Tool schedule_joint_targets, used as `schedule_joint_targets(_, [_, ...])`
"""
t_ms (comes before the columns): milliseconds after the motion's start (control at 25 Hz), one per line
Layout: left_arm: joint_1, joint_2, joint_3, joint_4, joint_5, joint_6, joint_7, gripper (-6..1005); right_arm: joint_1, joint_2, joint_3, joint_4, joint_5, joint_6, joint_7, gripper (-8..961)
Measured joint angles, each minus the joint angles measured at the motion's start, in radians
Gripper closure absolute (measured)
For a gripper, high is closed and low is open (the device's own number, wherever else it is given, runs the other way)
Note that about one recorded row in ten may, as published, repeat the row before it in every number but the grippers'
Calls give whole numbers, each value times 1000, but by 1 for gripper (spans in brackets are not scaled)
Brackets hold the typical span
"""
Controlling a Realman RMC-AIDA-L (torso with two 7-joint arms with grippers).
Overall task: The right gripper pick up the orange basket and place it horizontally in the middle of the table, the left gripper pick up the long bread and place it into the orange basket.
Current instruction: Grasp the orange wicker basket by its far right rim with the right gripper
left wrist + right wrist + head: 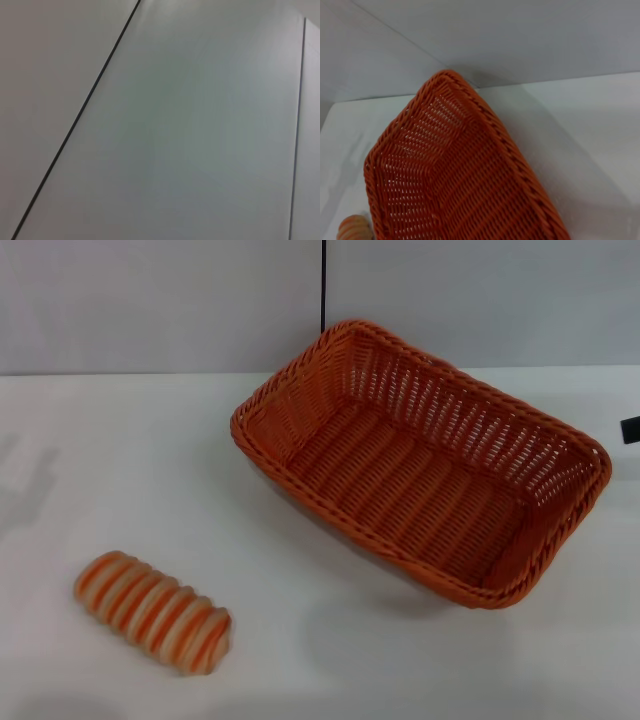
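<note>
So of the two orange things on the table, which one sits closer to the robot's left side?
The long bread, the small cream loaf with orange-brown stripes lying bare on the table. The orange basket is the big empty woven one toward the right.

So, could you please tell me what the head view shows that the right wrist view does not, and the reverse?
Only the head view shows the whole rectangular orange woven basket, lying at an angle and empty, all of the striped cream-and-orange ridged loaf apart from it toward the robot's left, and a small black part at the right edge. Only the right wrist view gives a close look along the basket's braided rim. Both share the basket, the loaf, the white table and the grey wall.
</note>
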Motion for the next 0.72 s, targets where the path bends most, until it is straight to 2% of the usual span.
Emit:
schedule_joint_targets(200, [0, 0, 0, -1, 0, -2, 0, 409, 22, 5, -31, 35, -17, 36, 0, 398])
schedule_joint_targets(360, [0, 0, -1, -4, 0, -2, 0, 410, 32, 22, -71, 39, -20, 67, 0, 398])
schedule_joint_targets(720, [3, 0, 1, -5, 0, 4, 0, 413, 52, 46, -78, 51, -22, 98, 1, 398])
